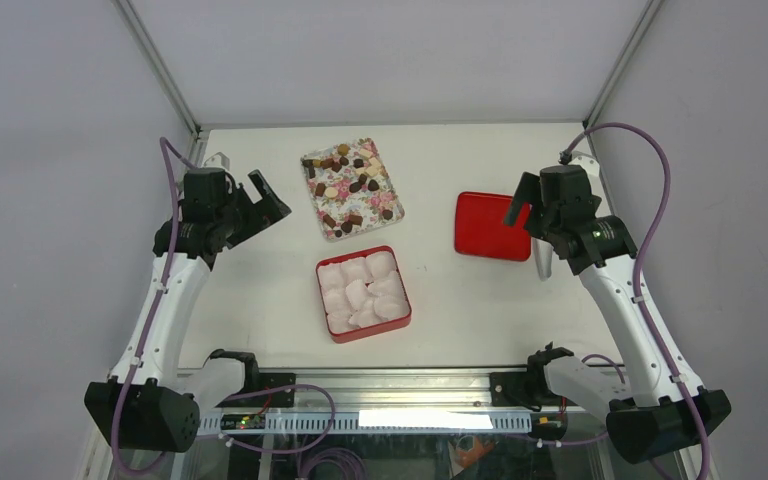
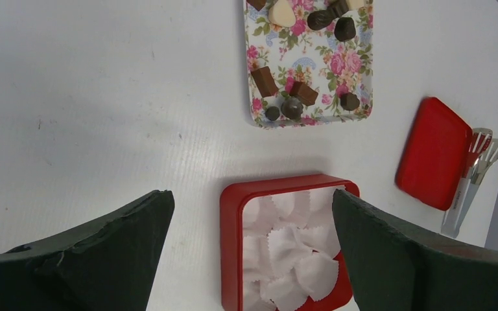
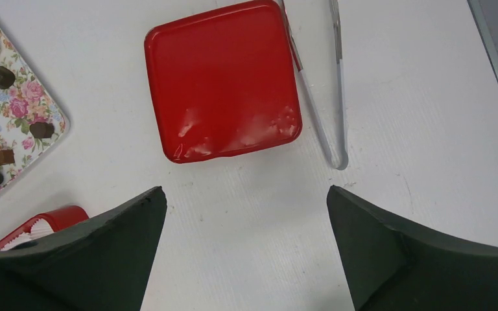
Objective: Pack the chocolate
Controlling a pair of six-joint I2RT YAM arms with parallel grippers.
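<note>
Chocolate [image 2: 264, 81] at mixed angles on tray [image 2: 318, 61]

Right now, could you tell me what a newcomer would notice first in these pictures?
The flowered tray at the far middle of the table, strewn with brown and cream chocolate, catches the eye first. Nearer the arms sits an open red box filled with white paper cups. A red lid lies flat to the right.

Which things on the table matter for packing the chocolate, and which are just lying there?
Job: chocolate on the floral tray; red box lined with paper cups; red lid, likely for closing it.
Lying about: tongs beside the lid, possibly spare.
</note>
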